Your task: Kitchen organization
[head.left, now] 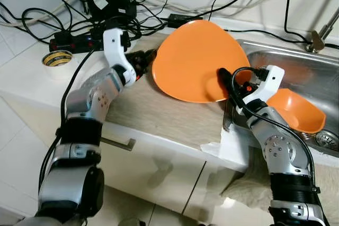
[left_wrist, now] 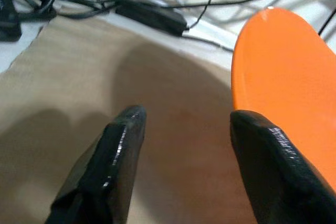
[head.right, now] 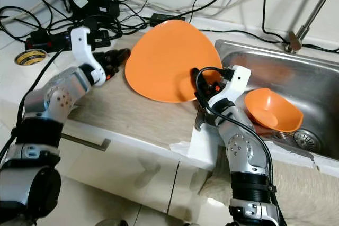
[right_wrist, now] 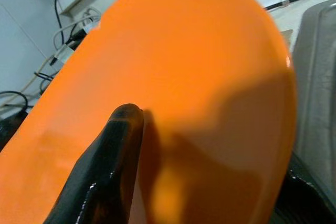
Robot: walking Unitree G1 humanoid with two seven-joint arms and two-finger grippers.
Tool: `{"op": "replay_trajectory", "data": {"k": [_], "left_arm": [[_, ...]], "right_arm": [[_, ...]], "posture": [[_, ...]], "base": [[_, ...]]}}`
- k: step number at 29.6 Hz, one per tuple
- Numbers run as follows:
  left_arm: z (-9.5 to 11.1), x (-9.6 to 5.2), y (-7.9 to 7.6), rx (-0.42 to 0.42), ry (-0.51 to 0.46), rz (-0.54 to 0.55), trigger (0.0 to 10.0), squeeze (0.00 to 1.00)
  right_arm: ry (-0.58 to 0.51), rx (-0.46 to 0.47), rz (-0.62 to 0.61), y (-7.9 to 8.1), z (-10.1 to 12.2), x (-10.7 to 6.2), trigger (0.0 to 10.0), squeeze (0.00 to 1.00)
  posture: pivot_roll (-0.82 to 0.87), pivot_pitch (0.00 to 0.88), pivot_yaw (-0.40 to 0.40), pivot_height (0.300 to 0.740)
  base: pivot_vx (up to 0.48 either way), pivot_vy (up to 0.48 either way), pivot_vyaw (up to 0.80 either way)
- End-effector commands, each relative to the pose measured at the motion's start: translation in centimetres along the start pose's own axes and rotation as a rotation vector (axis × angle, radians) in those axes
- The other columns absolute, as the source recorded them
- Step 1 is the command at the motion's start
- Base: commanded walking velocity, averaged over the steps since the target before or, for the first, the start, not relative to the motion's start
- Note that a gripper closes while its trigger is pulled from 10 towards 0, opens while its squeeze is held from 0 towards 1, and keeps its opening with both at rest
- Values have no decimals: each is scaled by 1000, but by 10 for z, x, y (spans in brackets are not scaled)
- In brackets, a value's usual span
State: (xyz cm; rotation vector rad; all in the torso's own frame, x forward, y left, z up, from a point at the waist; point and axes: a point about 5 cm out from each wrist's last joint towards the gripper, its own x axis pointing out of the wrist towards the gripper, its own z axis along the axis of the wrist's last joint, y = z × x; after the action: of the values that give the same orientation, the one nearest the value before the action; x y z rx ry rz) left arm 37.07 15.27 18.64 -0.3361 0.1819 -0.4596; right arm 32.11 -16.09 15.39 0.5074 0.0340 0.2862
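right gripper [head.right: 198, 89] clamped on near edge of orange plate [head.left: 198, 59], one finger [right_wrist: 113, 156] flat on the plate face, the other behind the rim. plate tilted up on edge, rising away from that claw toward the back wall, lower edge on/just above the beige counter mat [head.left: 153, 112], beside the sink [head.left: 312, 64].

left gripper [head.left: 144, 62] spread wide, empty, holding nothing; fingers [left_wrist: 113, 156] point along the mat toward the plate's far rim. plate lies just off one fingertip, close but prob. not touching, can't tell for sure from wrist cam. so: plate between the two claws, right one nearer and carrying it, left one set to take the opposite edge.

further out from right claw: orange bowl [head.right: 271, 110] down in the sink, just beyond the wrist, apart from plate. beyond left claw: power strip [head.left: 74, 41] w/ cable tangle, tape roll [head.left: 57, 58] on white counter, well clear.

looks like a handover or two-claw steadying next; plate's broad face angled toward the head cam.
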Motion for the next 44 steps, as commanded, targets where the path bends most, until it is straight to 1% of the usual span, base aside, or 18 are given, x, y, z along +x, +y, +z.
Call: {"op": "replay_trajectory", "data": {"k": [1, 5, 7, 12, 13, 14, 18, 27, 32, 34, 38, 41, 42, 43, 44], "left_arm": [[7, -4, -2, 38, -5, -27, 10000, 1000], [8, -10, -4, 45, -8, -70, 10000, 1000], [7, -15, -9, 56, -4, -114, 10000, 1000], [8, -21, -15, 61, -8, -164, 10000, 1000], [8, -23, -17, 61, -5, -181, 10000, 533], [8, -25, -19, 63, -2, -192, 10000, 0], [6, -31, -23, 56, 11, -232, 10000, 0], [5, -33, -23, 42, 14, -230, 10000, 0], [0, -33, -25, 32, 28, -232, 10000, 0], [-1, -33, -26, 28, 33, -233, 10000, 0], [-2, -32, -26, 26, 37, -233, 10000, 0], [-3, -31, -26, 26, 40, -235, 10000, 0], [-3, -31, -26, 26, 40, -235, 10000, 0], [-3, -30, -26, 25, 42, -236, 10000, 0], [-3, -30, -26, 25, 42, -236, 10000, 0]], "right_arm": [[-32, -12, 15, 2, 6, -1, 0, 0], [-30, -16, 15, 1, 6, -1, 0, 0], [-30, -22, 16, 1, 6, -1, 0, 0], [-34, -32, 16, 0, 9, 0, 0, 0], [-36, -35, 15, -1, 10, 0, 0, 0], [-38, -38, 16, -1, 11, 1, 0, 0], [-49, -67, 12, -4, 17, 2, 0, 0], [-92, -120, 6, -9, 37, 7, 0, 0], [-154, -154, 1, -11, 55, 11, 0, 0], [-181, -171, -16, -15, 64, 11, 0, 0], [-225, -205, -72, -28, 81, 11, 0, 0], [-249, -230, -113, -38, 91, 9, 0, 0], [-249, -230, -113, -38, 91, 9, 0, 0], [-262, -250, -148, -46, 97, 6, 0, 0], [-262, -250, -148, -46, 97, 6, 0, 0]], "posture": [[-31, 0, -9, 740], [-24, 0, -11, 740], [-20, 0, -11, 740], [-16, 0, -12, 740], [-16, 0, -12, 740], [-16, 0, -12, 740], [-14, 0, -13, 740], [-13, 0, -13, 740], [-17, 0, -7, 740], [-18, 0, -6, 740], [-21, 0, -1, 740], [-22, 0, -1, 740], [-22, 0, -1, 740], [-24, 0, 1, 740], [-24, 0, 1, 740]], "base": [[0, 0, 0], [0, 0, 0], [0, 0, 0], [0, 0, 0], [0, 0, 0], [0, 0, 0], [0, 0, 0], [0, 0, 0], [0, 0, 0], [0, 0, 0], [0, 0, 0], [0, 0, 0], [0, 0, 0], [0, 0, 0], [0, 0, 0]]}}
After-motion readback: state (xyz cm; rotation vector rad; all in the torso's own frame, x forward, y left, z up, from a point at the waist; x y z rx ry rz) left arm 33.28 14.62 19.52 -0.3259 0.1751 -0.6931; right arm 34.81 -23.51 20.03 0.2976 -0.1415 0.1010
